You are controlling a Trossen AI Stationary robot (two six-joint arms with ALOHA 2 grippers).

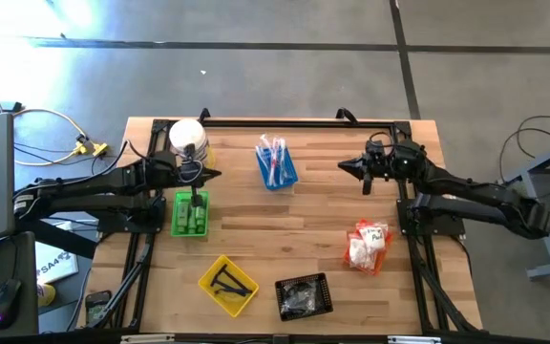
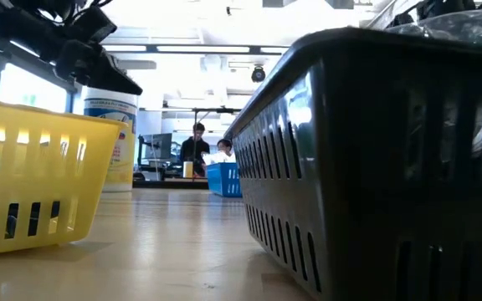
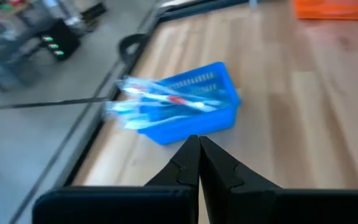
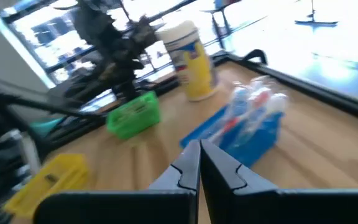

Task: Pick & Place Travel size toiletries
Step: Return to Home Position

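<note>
So, left gripper [image 1: 214,174] and right gripper [image 1: 346,167] are both pinched closed and empty.
Wrapped toothbrushes [image 1: 273,158] sit in the blue tray [image 1: 289,180] between the two, touching neither. Green bottles [image 1: 194,222] lie in the green tray [image 1: 175,205], just near of the left gripper. The white tub [image 1: 187,139] label is unreadable.

Logged left arm [image 1: 84,191] stretched level toward centre, left fingers [image 3: 182,167] pressed tight together, gripping nothing. Logged right arm [image 1: 485,201] mirrored from the opposite side, right fingers [image 4: 185,168] likewise closed, empty, tips pointing toward the left arm.
</note>
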